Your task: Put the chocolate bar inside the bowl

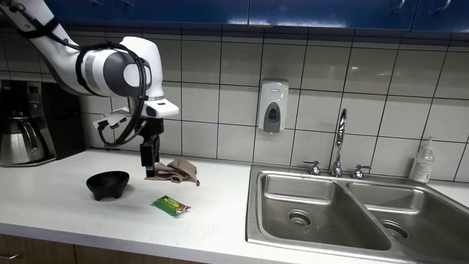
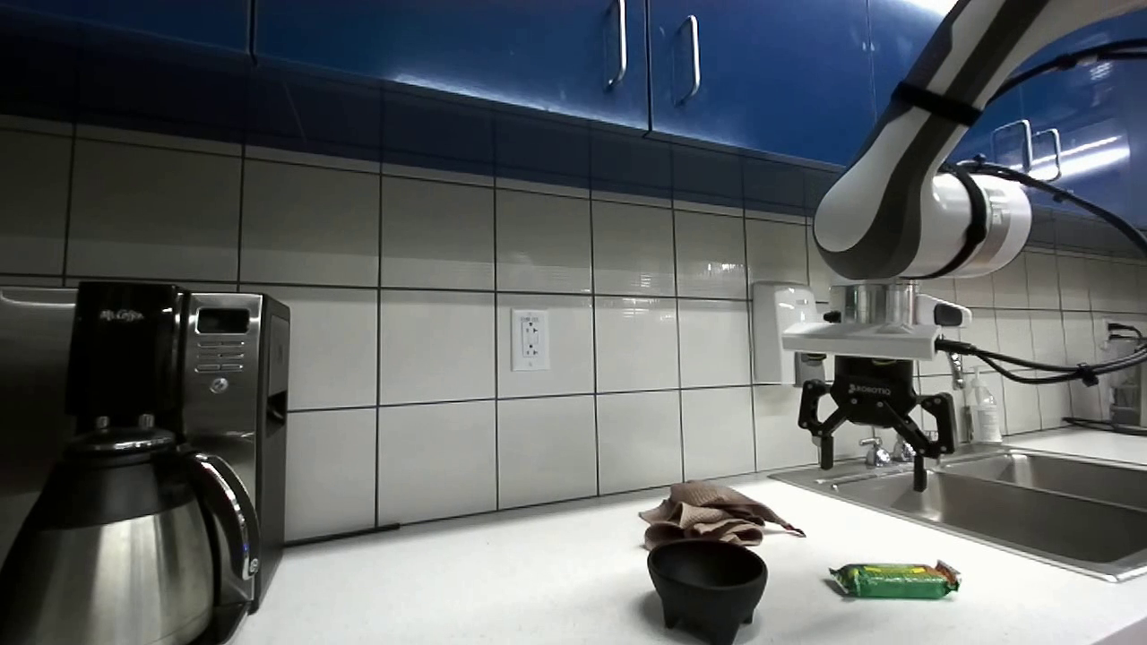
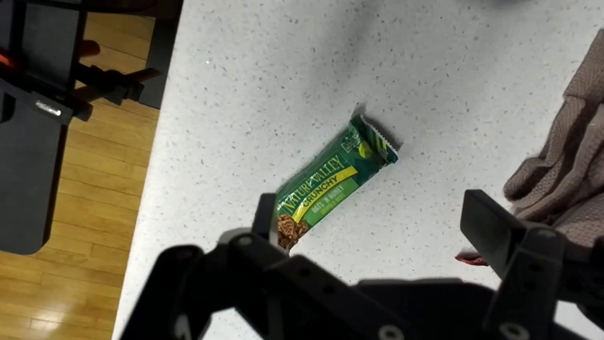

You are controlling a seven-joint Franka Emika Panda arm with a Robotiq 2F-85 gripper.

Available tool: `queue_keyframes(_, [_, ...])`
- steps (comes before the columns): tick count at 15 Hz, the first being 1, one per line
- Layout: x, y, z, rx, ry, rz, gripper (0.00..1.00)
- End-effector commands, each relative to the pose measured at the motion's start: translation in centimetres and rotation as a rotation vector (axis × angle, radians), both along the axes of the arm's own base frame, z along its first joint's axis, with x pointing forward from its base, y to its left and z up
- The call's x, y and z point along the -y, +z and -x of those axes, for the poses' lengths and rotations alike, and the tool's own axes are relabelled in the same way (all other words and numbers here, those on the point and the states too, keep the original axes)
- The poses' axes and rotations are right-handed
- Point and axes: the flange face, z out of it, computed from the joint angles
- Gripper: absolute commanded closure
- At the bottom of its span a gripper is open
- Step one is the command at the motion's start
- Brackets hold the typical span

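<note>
Foremost in the wrist view, the black Robotiq gripper (image 3: 377,222) points down, its two fingers (image 3: 493,231) spread wide and released. One finger partly hides the end of a green-wrapped Nature Valley Crunchy granola bar (image 3: 330,184), labelled Oats 'n Honey, which lies flat, printed side up, on the speckled white countertop (image 3: 226,141), outside the footed black bowl (image 1: 108,189). In both exterior views the gripper hangs above the countertop, apart from the bar. The bowl stands upright near the bar, the two not touching. A crumpled brown cloth (image 1: 177,170) lies close to the tiled wall (image 1: 199,102), with a small red piece (image 1: 198,182) by its tip. In both exterior views the bar rests between the bowl and the double-basin stainless steel sink (image 1: 253,220), which carries a chrome gooseneck faucet (image 1: 340,135). A pump bottle (image 1: 424,167) stands behind the sink, and a white soap dispenser (image 1: 273,88) is fixed to the wall. On the opposite side of the bowl sits a Mr. Coffee coffee maker (image 2: 219,358) with a steel carafe (image 2: 116,573); blue cabinets (image 2: 448,54) hang overhead.
</note>
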Motion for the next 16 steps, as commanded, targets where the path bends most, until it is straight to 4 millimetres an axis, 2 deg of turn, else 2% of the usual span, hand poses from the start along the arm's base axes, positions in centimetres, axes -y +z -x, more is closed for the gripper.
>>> queue_keyframes(1, [0.8, -1.1, -1.6, 0.012, -0.071, -0.018, 0.00])
queue_keyframes(16, [4.2, -5.5, -2.9, -0.060, -0.325, -0.039, 0.00])
